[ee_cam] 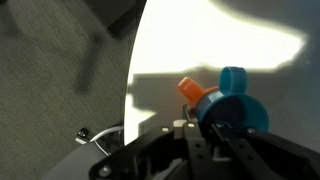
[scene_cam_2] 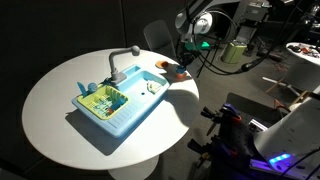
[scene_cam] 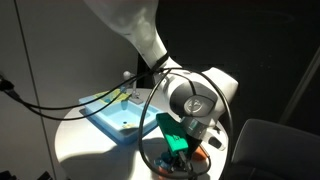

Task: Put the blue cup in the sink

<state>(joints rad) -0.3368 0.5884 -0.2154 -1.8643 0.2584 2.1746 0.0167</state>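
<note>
In the wrist view the blue cup (ee_cam: 238,105) lies tilted at my fingertips, teal and round. My gripper (ee_cam: 210,126) has its fingers drawn close together on the cup's near rim. A small orange cup-like piece (ee_cam: 190,90) sits against the cup's left side. In both exterior views the gripper (scene_cam_2: 190,58) (scene_cam: 186,148) hangs low at the edge of the round white table (scene_cam_2: 60,120), apart from the light-blue sink (scene_cam_2: 100,125) (scene_cam: 105,118). The cup is visible there at the gripper's fingertips.
The sink has a grey faucet (scene_cam_2: 120,60) and green bits in its basin. An orange disc (scene_cam_2: 165,64) lies by the sink's corner. The table edge (ee_cam: 135,110) is close to the cup, with carpet below. A chair (scene_cam_2: 155,35) stands behind the table.
</note>
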